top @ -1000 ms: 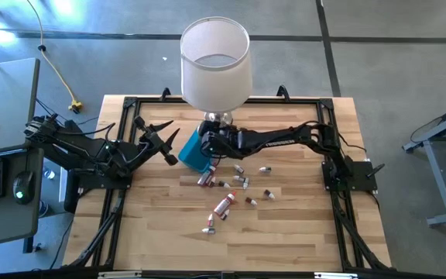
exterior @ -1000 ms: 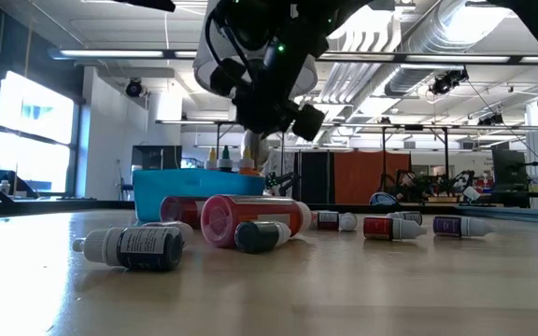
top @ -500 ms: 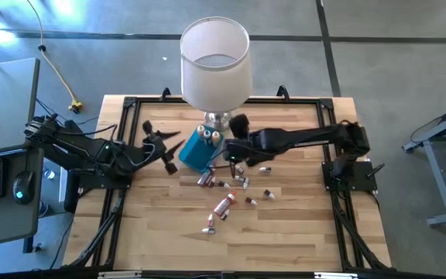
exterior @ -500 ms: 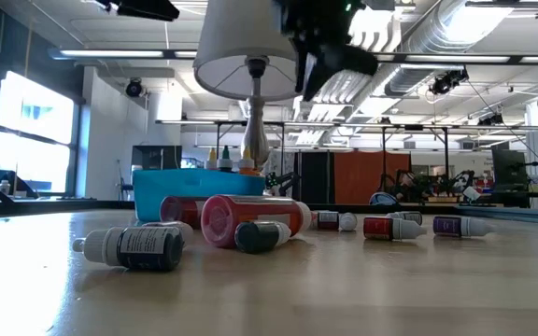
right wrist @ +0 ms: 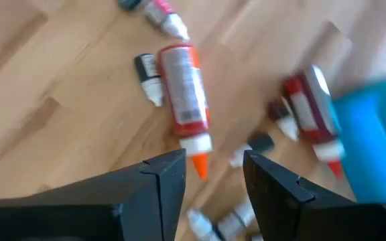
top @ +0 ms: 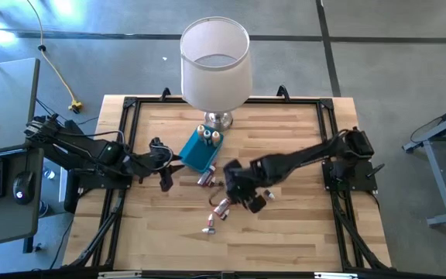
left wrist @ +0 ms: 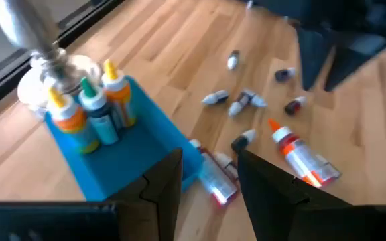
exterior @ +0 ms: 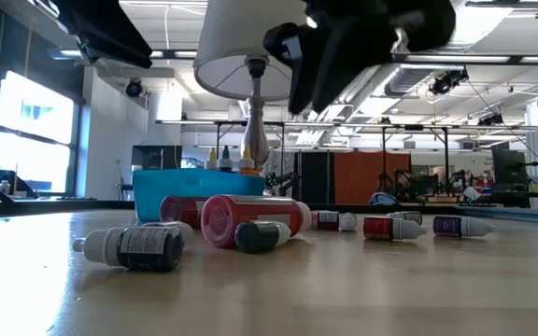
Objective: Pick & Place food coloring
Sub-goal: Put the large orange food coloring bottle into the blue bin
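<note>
No wording, brand or number can be read in any view; the dark dropper bottle (exterior: 138, 248) lying nearest in the low view carries a label with fine print too small to make out. The red bottle (right wrist: 183, 94) under the right wrist camera bears a pale label, also illegible.

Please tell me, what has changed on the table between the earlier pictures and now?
The right gripper left the blue tray and swung out over the loose bottles, near the red bottle, open and empty. The left gripper moved slightly closer to the tray. Tray, bottles and lamp stayed put.
</note>
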Available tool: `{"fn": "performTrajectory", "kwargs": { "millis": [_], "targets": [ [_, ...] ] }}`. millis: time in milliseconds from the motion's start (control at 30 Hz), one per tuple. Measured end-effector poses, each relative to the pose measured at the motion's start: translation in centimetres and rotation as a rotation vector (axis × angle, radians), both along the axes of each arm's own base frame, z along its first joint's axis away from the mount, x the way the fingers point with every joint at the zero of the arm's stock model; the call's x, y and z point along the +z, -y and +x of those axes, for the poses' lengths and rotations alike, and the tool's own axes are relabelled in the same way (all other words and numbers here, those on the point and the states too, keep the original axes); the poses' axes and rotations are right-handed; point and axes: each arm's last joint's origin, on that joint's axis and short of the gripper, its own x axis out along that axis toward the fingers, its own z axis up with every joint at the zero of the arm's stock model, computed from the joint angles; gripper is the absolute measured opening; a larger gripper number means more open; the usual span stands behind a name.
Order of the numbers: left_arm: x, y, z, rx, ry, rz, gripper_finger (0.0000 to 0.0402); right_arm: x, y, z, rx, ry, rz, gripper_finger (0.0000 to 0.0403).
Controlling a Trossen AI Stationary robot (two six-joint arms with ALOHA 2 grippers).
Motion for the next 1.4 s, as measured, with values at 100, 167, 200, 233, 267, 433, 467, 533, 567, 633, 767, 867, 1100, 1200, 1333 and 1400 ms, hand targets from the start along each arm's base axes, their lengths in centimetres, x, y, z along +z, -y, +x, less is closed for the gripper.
{"fn": "performTrajectory", "kwargs": {
  "millis": [100,167,200,233,267,433,467,533,567,633,767,867,1100,1200,1333,1400],
  "targets": [
    [0.1,-0.1,0.0,0.024,0.016,0.009,0.0140,-2.4,-0.9,-0.4,0.072,0.053,-0.040,0.0144],
    [0.2,-0.1,0.0,0.039,0.025,0.018,0.0140,-3.7,-1.0,-0.5,0.095,0.094,-0.024,0.0144],
    [0.2,-0.1,0.0,0.042,0.027,0.019,0.0140,-4.3,-0.9,-0.6,0.103,0.109,-0.011,0.0144],
    [0.2,-0.1,0.0,0.043,0.026,0.020,0.0140,-4.9,-0.7,-0.7,0.108,0.123,-0.006,0.0144],
    [0.2,-0.1,0.0,0.043,0.024,0.020,0.0140,-5.5,-0.5,-0.8,0.111,0.137,-0.008,0.0145],
    [0.2,-0.1,0.0,0.042,0.025,0.020,0.0140,-7.1,0.9,-1.0,0.118,0.177,0.020,0.0145],
    [0.2,-0.1,0.0,0.042,0.025,0.020,0.0140,-7.4,1.2,-1.1,0.115,0.171,0.032,0.0145],
    [0.2,-0.1,0.0,0.042,0.025,0.019,0.0140,-7.9,1.8,-1.3,0.104,0.166,0.049,0.0145],
    [0.2,-0.1,0.0,0.042,0.025,0.019,0.0140,-8.1,2.1,-1.4,0.104,0.170,0.060,0.0145],
    [0.2,-0.1,0.0,0.042,0.025,0.019,0.0140,-8.4,2.5,-1.4,0.110,0.178,0.088,0.0145],
    [0.2,-0.1,0.0,0.042,0.025,0.019,0.0140,-9.3,2.8,-1.3,0.115,0.168,0.112,0.0145],
    [0.2,-0.1,0.0,0.050,0.026,0.026,0.0140,-10.1,2.8,-1.1,0.120,0.161,0.108,0.0145],
    [0.2,-0.2,0.0,0.059,0.025,0.033,0.0140,-11.1,2.8,-0.5,0.128,0.182,0.097,0.0145],
    [0.2,-0.2,0.0,0.059,0.022,0.034,0.0140,-11.2,3.0,-0.5,0.123,0.181,0.096,0.0142],
    [0.2,-0.2,0.0,0.061,0.022,0.036,0.0140,-11.1,3.0,-0.5,0.126,0.188,0.097,0.0126],
    [0.2,-0.2,0.0,0.061,0.022,0.036,0.0140,-11.1,3.0,-0.5,0.126,0.183,0.098,0.0115]
  ]
}}
